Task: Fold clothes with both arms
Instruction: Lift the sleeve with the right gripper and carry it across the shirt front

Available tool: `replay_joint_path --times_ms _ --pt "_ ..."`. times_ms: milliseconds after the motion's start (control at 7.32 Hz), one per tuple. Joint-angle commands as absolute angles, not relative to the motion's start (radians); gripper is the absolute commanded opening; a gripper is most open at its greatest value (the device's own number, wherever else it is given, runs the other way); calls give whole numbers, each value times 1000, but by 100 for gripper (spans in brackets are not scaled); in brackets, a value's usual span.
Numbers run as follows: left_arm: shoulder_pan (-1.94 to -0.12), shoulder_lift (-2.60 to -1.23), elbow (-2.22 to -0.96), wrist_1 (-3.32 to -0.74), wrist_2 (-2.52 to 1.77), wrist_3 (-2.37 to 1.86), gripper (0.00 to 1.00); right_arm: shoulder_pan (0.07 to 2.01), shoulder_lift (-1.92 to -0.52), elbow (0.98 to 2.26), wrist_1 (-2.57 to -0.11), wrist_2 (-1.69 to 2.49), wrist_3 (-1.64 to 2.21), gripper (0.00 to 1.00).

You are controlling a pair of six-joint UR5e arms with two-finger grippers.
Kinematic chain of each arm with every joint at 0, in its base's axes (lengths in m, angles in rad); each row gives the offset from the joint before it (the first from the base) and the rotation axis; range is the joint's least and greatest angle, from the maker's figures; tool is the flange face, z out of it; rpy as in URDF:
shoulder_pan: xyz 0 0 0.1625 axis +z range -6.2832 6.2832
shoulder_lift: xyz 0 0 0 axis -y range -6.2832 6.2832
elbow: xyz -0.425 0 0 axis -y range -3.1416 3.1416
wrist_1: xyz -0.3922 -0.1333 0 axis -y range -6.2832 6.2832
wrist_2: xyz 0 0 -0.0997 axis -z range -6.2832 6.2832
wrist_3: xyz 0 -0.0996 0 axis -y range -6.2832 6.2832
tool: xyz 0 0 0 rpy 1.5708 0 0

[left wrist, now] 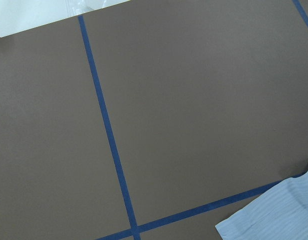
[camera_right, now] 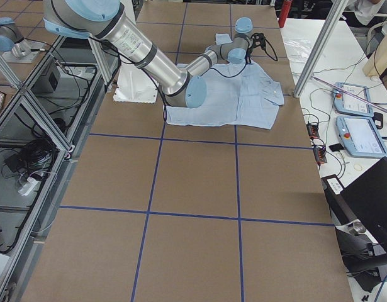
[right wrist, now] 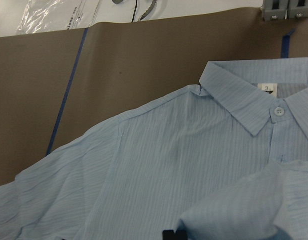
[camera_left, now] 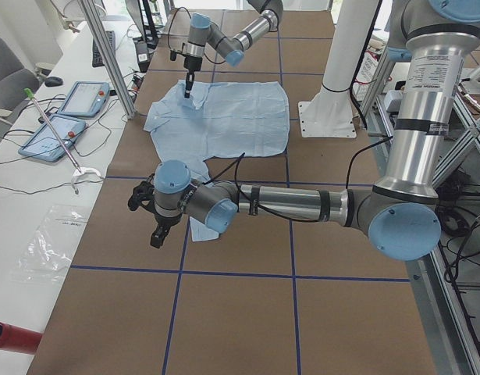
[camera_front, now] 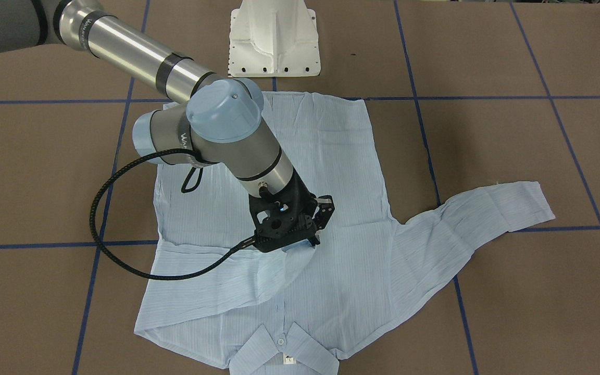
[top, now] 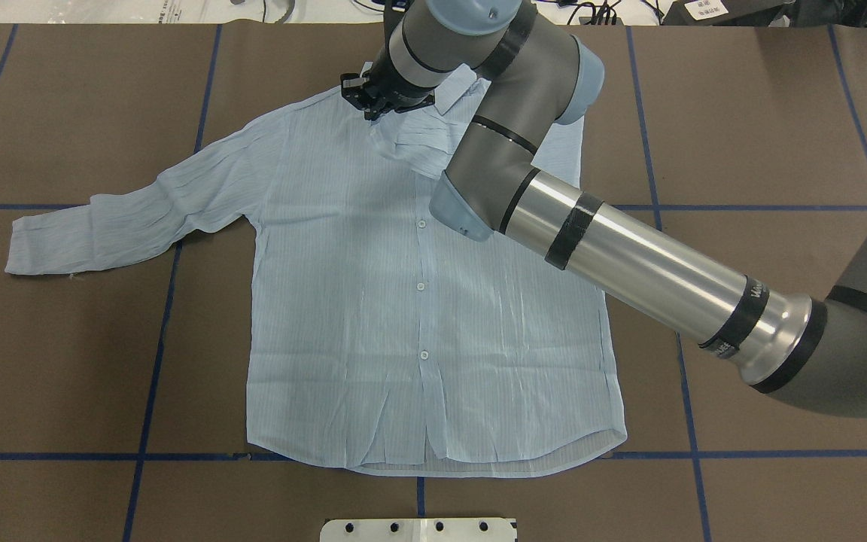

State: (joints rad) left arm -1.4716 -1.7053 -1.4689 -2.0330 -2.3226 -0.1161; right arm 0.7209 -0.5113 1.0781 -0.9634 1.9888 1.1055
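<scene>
The pale-blue striped shirt (top: 373,301) lies front up on the brown table, collar (camera_front: 284,354) on the far side from the robot. One sleeve (top: 117,218) stretches out flat toward the robot's left. The other sleeve (camera_front: 237,281) is folded across the chest, its end raised to my right gripper (camera_front: 308,242). That gripper is shut on it, well above the chest near the collar; it also shows in the overhead view (top: 368,105). The neck label (right wrist: 267,88) shows in the right wrist view. My left gripper (camera_left: 156,234) hovers past the outstretched cuff (left wrist: 274,215); it is open.
The white base pedestal (camera_front: 274,39) stands at the shirt's hem side. Blue tape lines (top: 162,301) grid the brown table cover. Teach pendants (camera_left: 80,98) and metal frame posts (camera_left: 107,55) stand along the operators' side.
</scene>
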Motion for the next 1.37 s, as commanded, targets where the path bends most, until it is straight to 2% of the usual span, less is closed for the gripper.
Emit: replay_joint_path --times_ms 0,137,273,410,1093,1230 --pt "-1471 -1706 -1465 -2034 -2322 -115 100 677 -485 1004 -962 1965 1098 0" --pt "-1471 -1706 -1465 -2034 -2322 -117 100 658 -430 923 -960 1959 1097 0" --pt "-1471 -1707 -1465 -2034 -2322 -117 100 629 -329 807 -954 1909 1097 12" --pt "-1471 -1713 -1460 -2034 -2322 -115 100 615 -264 760 -950 1835 1095 99" --pt "-1468 -1717 -1450 -2036 -2324 -142 100 581 -268 762 -951 1750 1107 100" --pt "-1427 -1720 -1456 -2069 -2322 -246 100 587 -291 799 -986 1753 1114 100"
